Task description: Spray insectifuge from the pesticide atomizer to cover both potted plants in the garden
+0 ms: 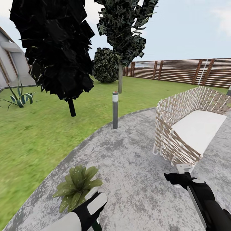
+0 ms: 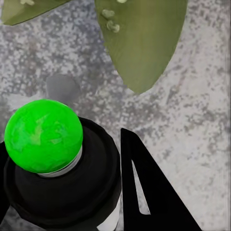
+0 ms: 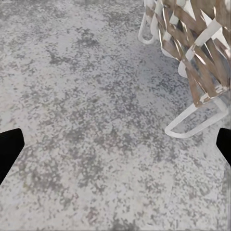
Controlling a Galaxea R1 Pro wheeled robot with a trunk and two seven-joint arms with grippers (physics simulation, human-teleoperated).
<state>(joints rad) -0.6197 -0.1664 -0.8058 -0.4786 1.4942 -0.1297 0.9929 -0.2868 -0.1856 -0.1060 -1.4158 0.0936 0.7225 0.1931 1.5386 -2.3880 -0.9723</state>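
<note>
left gripper clamped on pesticide atomizer just beside potted plant on patio, green dot atop atomizer, right gripper jaws apart near wicker seat

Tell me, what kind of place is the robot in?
It looks like a garden or backyard. There is green lawn around a grey paved patio, a brown wooden fence at the back, dark trees, and a woven wicker seat standing on the paving.
</note>
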